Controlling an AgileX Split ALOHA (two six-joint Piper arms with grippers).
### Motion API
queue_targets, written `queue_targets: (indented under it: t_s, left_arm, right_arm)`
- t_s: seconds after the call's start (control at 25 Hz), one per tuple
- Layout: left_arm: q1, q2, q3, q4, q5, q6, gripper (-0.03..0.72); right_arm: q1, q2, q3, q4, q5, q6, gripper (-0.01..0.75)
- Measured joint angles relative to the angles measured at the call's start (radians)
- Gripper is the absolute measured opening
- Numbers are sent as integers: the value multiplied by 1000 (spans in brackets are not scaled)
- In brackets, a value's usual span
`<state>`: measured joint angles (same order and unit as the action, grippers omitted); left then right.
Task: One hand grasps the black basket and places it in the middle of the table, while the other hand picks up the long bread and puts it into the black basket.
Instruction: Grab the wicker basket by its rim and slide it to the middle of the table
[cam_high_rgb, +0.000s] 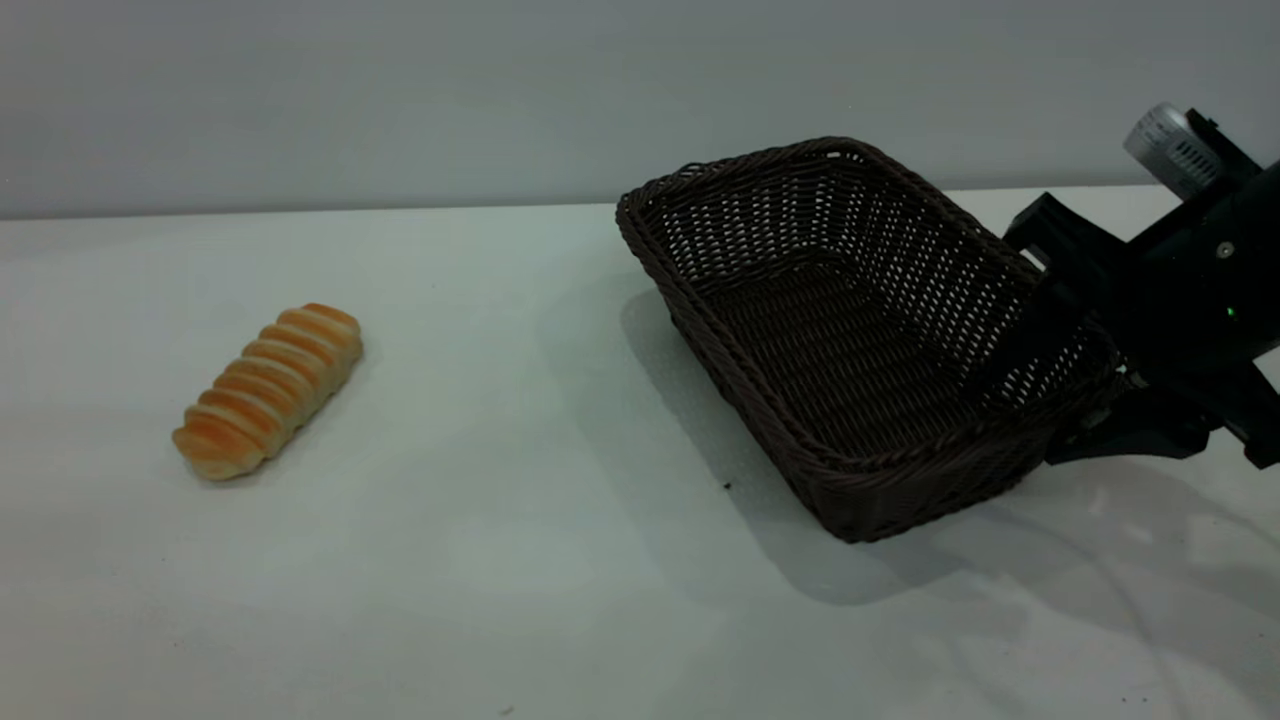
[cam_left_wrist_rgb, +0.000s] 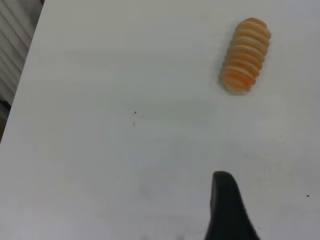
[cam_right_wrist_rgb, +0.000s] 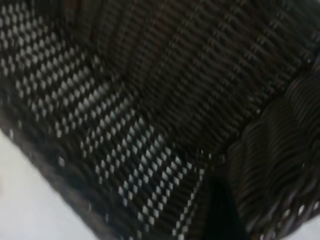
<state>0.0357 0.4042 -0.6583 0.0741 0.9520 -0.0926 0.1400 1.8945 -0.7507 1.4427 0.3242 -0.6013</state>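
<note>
My right gripper (cam_high_rgb: 1085, 375) is pinching the black basket (cam_high_rgb: 850, 330) by its right-end wall, basket tilted, far end raised. Keep the grip firm, slide left, set flat on the table (cam_high_rgb: 520, 560). The long bread (cam_high_rgb: 268, 390) sits far left. Left gripper's state: cannot tell.

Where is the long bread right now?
In the exterior view the long bread lies on the table at the left, well apart from the black basket held by the right gripper.

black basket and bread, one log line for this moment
right pincer: shut on tilted dark woven wicker basket rim | ridged golden bread roll: untouched on white table | left pincer: apart
</note>
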Motion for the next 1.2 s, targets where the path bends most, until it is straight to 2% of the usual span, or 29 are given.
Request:
queue_targets:
  t_s: [0.2, 0.36, 0.44, 0.68, 1.04, 1.2]
  left_arm:
    - [0, 0, 0, 0, 2, 0, 473]
    - [0, 0, 0, 1, 3, 0, 473]
    - [0, 0, 0, 1, 7, 0, 473]
    - [0, 0, 0, 1, 13, 0, 473]
    - [0, 0, 0, 1, 13, 0, 473]
    - [0, 0, 0, 1, 13, 0, 473]
  right_arm:
    - [0, 77, -32, 80, -33, -46, 495]
    - [0, 148, -102, 94, -28, -59, 427]
    - [0, 169, -121, 102, -28, -59, 366]
    - [0, 177, -131, 121, -29, -46, 94]
    - [1, 92, -141, -119, -10, -56, 92]
    - [1, 71, -240, -276, 105, 9, 92]
